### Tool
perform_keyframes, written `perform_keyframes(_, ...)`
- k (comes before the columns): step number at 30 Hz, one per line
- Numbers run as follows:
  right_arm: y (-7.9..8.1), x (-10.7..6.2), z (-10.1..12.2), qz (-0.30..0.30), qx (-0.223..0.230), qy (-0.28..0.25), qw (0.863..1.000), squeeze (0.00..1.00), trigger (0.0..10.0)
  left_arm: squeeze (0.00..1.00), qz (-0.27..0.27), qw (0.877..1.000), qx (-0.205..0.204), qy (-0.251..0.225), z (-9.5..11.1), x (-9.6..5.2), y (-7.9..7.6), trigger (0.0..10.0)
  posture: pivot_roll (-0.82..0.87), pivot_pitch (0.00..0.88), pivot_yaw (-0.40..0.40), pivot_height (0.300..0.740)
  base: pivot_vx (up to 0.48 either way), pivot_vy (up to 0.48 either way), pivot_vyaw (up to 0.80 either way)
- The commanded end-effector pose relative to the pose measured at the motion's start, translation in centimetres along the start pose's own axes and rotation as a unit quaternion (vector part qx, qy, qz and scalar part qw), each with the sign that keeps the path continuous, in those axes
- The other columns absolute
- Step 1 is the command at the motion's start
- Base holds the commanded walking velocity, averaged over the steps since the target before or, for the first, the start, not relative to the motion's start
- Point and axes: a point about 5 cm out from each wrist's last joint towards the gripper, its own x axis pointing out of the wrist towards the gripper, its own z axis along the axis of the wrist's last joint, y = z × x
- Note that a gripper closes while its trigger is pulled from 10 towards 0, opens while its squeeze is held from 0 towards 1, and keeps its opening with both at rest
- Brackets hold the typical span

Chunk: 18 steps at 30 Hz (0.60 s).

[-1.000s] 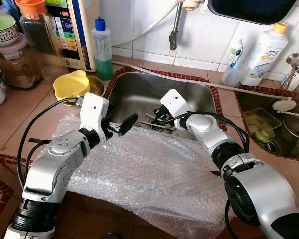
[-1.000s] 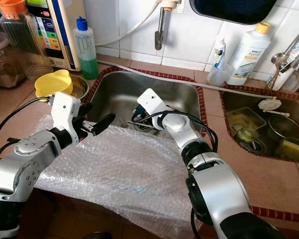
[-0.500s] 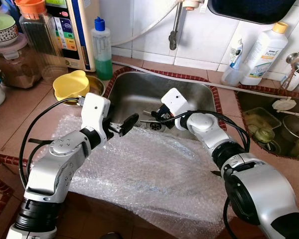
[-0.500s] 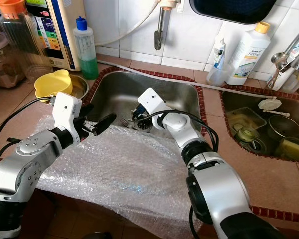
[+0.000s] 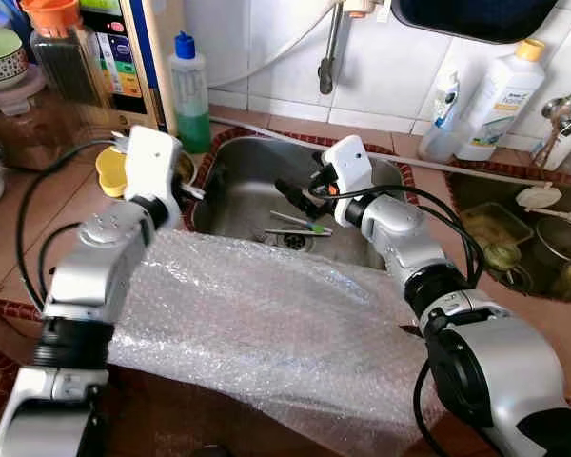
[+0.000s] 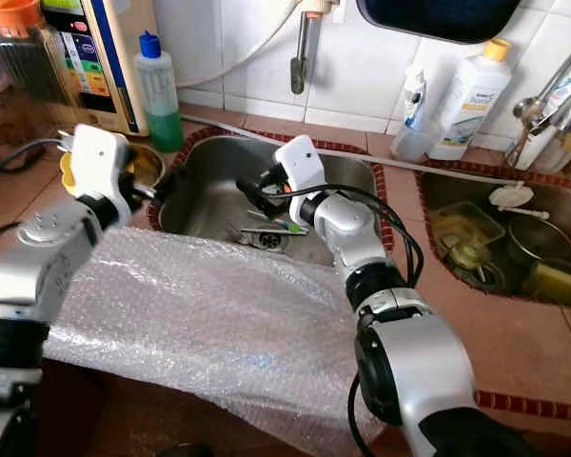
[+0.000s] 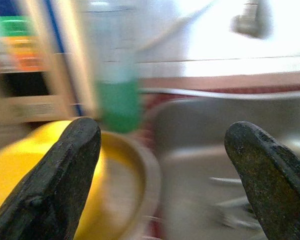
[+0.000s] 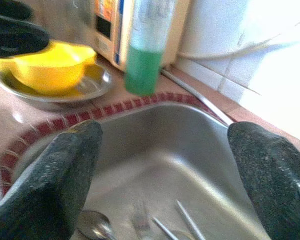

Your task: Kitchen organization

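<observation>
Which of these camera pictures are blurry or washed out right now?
Left wrist view: heavy motion blur, the green bottle and yellow bowl smeared, the wall tiles blown out white. Right wrist view: softer blur, glare on the tiles upper right, the sink readable. Both eye views: sharp and evenly lit.

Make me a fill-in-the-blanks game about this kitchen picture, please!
1. The steel sink has cutlery lying near its ____.
2. The small plastic bowl sitting in a metal dish is ____ in colour.
3. The clear bottle with a blue cap holds ____ liquid.
4. The sheet of ____ wrap covers the counter in front of the sink, and the open right gripper hangs over the basin.

Missing words: drain; yellow; green; bubble
</observation>
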Motion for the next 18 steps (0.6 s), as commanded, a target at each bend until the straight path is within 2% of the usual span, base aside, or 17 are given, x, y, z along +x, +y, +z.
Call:
perform_keyframes(1,0.2,-0.1,0.5,0.007,0.004,-0.023,1.000,1.00,10.0,0.00,0.052,0.999,0.013,0.001,0.5,0.5,1.6,10.0,0.15,0.045,-0.048,0.740,0.000,0.000,0.00)
perform_keyframes(2,0.5,-0.1,0.5,0.012,0.012,-0.030,0.999,1.00,10.0,0.00,0.079,0.997,0.015,0.010,0.6,0.7,2.3,10.0,0.14,0.044,-0.048,0.740,0.000,0.000,0.00)
perform_keyframes(3,0.5,-0.1,0.5,0.012,0.012,-0.030,0.999,1.00,10.0,0.00,0.079,0.997,0.015,0.010,0.6,0.7,2.3,10.0,0.14,0.044,-0.048,0.740,0.000,0.000,0.00)
perform_keyframes(4,1.2,-0.1,0.6,0.021,0.021,-0.041,0.999,1.00,10.0,0.00,0.107,0.994,0.017,0.021,0.6,0.9,3.1,10.0,0.14,0.041,-0.047,0.740,0.000,0.000,0.00)
perform_keyframes(6,1.6,-0.1,0.7,0.024,0.022,-0.046,0.998,1.00,10.0,0.00,0.118,0.992,0.018,0.027,0.6,1.1,3.5,10.0,0.14,0.039,-0.047,0.740,0.000,0.000,0.00)
perform_keyframes(8,2.6,-0.1,0.7,0.028,0.021,-0.057,0.998,1.00,10.0,0.00,0.150,0.988,0.004,0.034,0.7,1.3,4.1,10.0,0.13,0.039,-0.043,0.740,0.000,0.000,0.00)
perform_keyframes(13,3.8,-0.1,0.6,0.031,0.024,-0.062,0.997,1.00,10.0,0.00,0.169,0.984,-0.006,0.051,0.1,1.4,4.5,10.0,0.12,0.038,-0.036,0.740,0.000,0.000,0.00)
perform_keyframes(16,4.6,-0.2,0.8,0.043,0.015,-0.061,0.997,1.00,10.0,0.00,0.184,0.980,-0.028,0.069,-0.8,1.6,4.9,10.0,0.12,0.037,-0.038,0.740,0.000,0.000,0.00)
perform_keyframes(18,4.7,-0.2,0.9,0.046,0.014,-0.061,0.997,1.00,10.0,0.00,0.187,0.980,-0.022,0.070,-0.8,1.6,5.0,10.0,0.12,0.036,-0.038,0.740,0.000,0.000,0.00)
